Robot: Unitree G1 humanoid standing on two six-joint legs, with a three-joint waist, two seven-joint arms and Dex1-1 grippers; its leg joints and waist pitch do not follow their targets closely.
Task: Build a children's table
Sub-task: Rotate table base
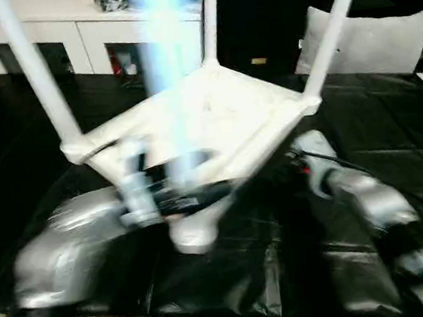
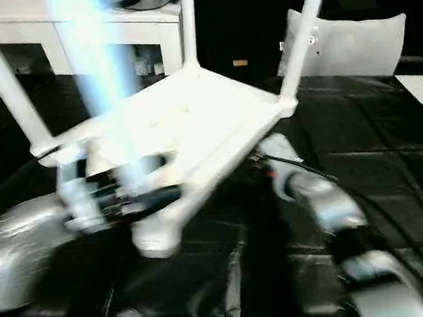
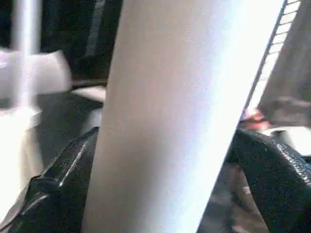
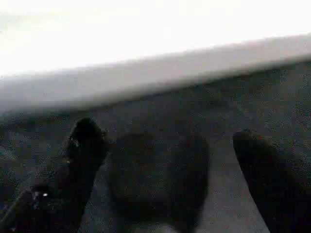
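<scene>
white cabinet (image 1: 84, 28) and grey pillow (image 1: 369, 40) behind upturned tabletop (image 1: 208, 125) (left jaws grip a leg (image 3: 180, 116), right jaws open).

a smooth white plastic finish is seen on the tabletop (image 1: 215, 120) and on the leg (image 3: 184, 111) clasped between the left gripper (image 3: 165, 194)'s matt black, faintly textured fingers (image 3: 58, 184). beneath the spread jaws of the right gripper (image 4: 165, 160), a glossy, creased black sheet (image 1: 362, 150) is seen. the forearms (image 1: 70, 249) are finished in shiny silver.
</scene>
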